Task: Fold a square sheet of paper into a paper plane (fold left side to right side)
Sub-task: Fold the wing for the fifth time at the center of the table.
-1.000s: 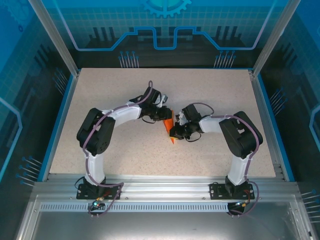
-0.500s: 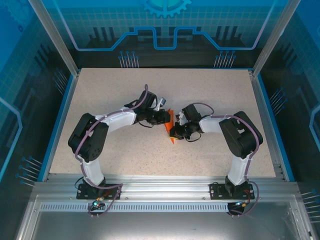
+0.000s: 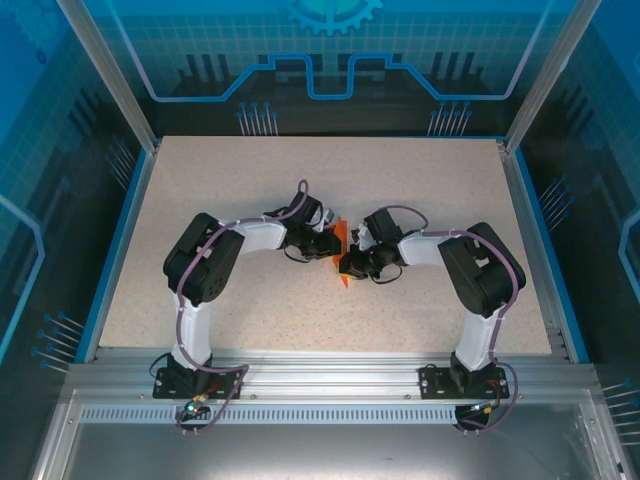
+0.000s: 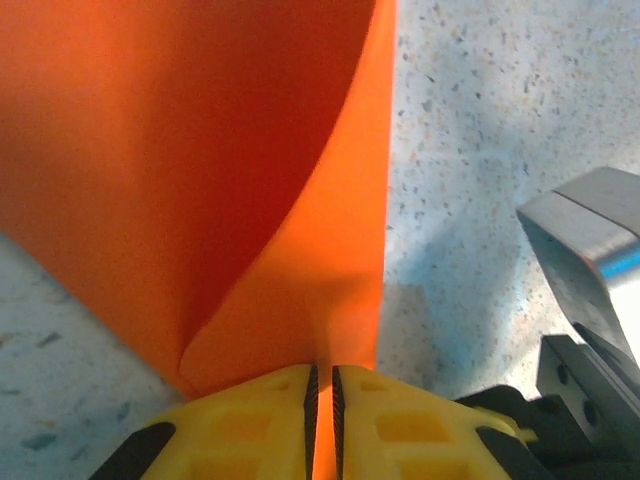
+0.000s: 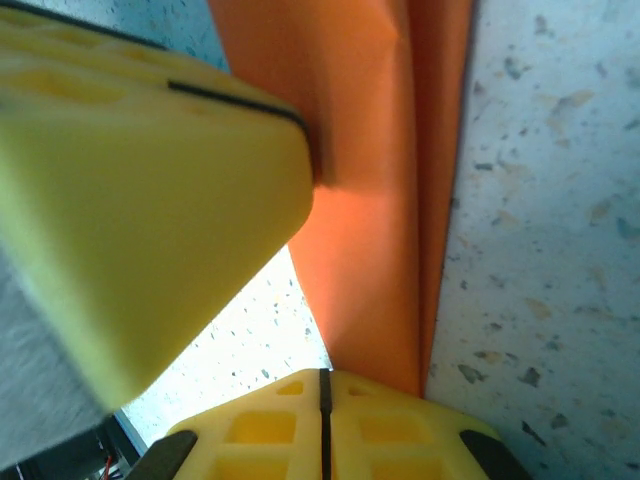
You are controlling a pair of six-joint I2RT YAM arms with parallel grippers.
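From above, the paper [image 3: 341, 247] sits mid-table [image 3: 250, 180]. In the left wrist view, the left gripper [image 4: 322, 385] is closed tight on its edge. In the right wrist view, the right gripper [image 5: 322, 385] is closed against the paper; we cannot tell if it clamps it. We should fold slowly and keep the edges aligned.

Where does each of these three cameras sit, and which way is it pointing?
Top external: above and behind the bases, looking down on the table; left arm and right arm show whole, meeting at the orange paper.
Left wrist: on the left arm, facing along its left gripper, shut on the paper.
Right wrist: on the right arm, facing past its shut right gripper to the paper; the left gripper's yellow finger intrudes.
Shared: both wrist views see the same paper and speckled table.
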